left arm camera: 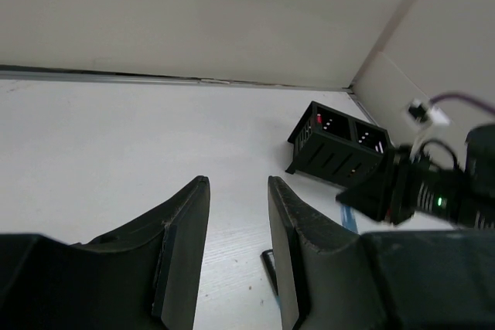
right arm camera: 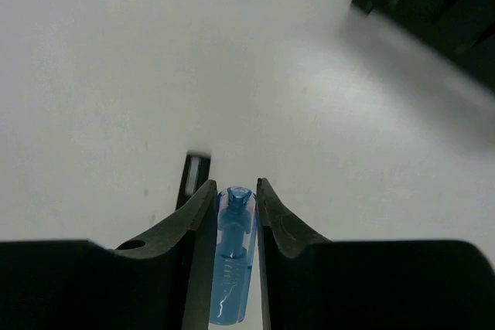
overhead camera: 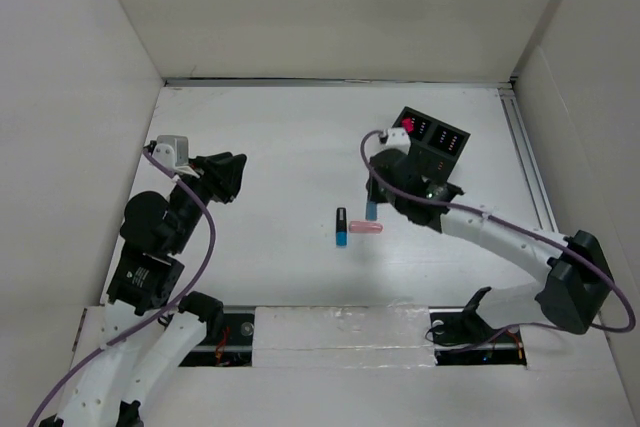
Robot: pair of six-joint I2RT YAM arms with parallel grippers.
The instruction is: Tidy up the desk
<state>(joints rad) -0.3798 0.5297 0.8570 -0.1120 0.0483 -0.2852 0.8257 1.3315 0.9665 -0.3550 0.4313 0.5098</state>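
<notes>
My right gripper [right arm camera: 236,188] squeezes a see-through blue stick [right arm camera: 233,256], maybe a pen, over the white desk [overhead camera: 270,137]. My left gripper [left arm camera: 238,191] has its fingers a little apart and holds nothing.

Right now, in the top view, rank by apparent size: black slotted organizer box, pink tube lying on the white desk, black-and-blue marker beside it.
Largest: black slotted organizer box.
Then, looking alike, unranked: black-and-blue marker, pink tube.

- Top external view: set high behind the arm bases, looking down over the whole desk [overhead camera: 280,147].
- Left wrist view: raised well up, facing across the desk toward the black organizer [left arm camera: 336,144], which the top view also shows.
- Right wrist view: close above the desk, facing steeply down.
</notes>
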